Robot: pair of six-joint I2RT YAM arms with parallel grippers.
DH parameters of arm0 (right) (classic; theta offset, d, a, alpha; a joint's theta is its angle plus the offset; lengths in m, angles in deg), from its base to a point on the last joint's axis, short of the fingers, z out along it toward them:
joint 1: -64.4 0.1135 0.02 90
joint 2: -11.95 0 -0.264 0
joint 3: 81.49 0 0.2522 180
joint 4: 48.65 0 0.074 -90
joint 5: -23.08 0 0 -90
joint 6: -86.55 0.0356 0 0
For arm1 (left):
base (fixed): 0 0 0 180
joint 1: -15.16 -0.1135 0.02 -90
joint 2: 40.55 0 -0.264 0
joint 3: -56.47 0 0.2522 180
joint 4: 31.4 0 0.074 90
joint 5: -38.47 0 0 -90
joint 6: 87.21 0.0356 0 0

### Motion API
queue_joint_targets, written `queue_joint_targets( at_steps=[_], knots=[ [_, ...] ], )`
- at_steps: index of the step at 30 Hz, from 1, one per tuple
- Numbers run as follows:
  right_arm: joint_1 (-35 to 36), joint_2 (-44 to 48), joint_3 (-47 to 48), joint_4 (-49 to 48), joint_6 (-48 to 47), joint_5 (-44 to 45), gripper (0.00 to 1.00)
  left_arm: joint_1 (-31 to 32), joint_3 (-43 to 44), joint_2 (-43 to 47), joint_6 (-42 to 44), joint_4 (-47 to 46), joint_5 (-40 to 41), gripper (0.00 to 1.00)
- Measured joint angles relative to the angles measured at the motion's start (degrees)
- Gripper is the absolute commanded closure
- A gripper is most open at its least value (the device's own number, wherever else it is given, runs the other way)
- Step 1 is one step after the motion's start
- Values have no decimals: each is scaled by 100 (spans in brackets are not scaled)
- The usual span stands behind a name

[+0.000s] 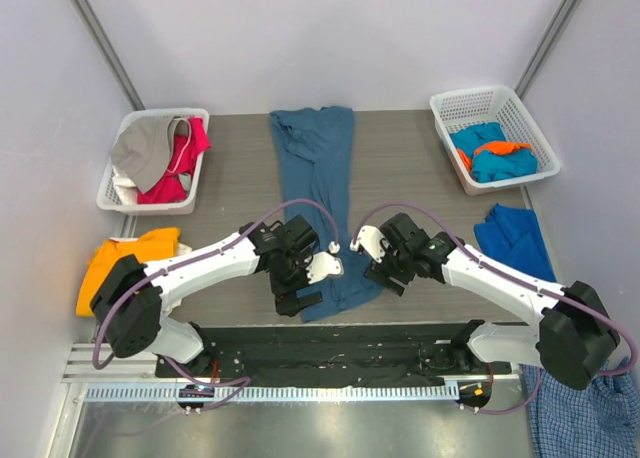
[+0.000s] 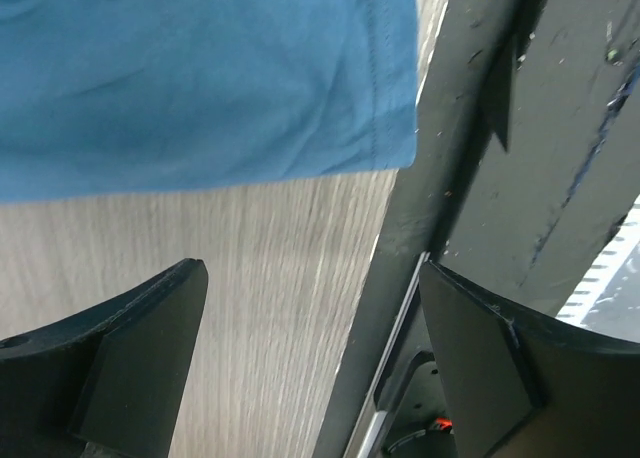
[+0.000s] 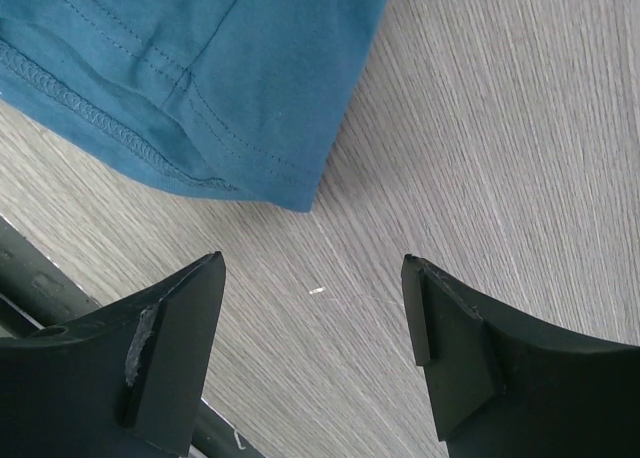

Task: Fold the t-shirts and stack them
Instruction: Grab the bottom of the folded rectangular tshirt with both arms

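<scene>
A large dark teal-blue t-shirt lies stretched lengthwise down the middle of the table. My left gripper is open and empty at its near left corner. The left wrist view shows the shirt's corner just beyond the open gripper, not touching. My right gripper is open and empty at the near right corner. In the right wrist view the hemmed corner lies just ahead of the open gripper. An orange t-shirt lies at the left edge and a blue one at the right.
A white mesh basket at back left holds grey and red tees. Another basket at back right holds turquoise and orange tees. A checked shirt hangs off the near right. A black strip runs along the table's near edge.
</scene>
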Motion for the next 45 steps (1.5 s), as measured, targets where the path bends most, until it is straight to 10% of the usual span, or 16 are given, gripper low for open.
queue_joint_targets(
  at_steps=[20,33,45],
  knots=[
    [0,-186,-66,-437,-31,367,25,22,-354,-914,-505,-1390,-251,19],
    [-2,-192,-173,-490,-57,496,26,74,195,-1497,-645,-1416,269,77],
    [2,-304,-68,-435,-35,149,26,107,-129,-1202,-542,-1311,658,98]
  ],
)
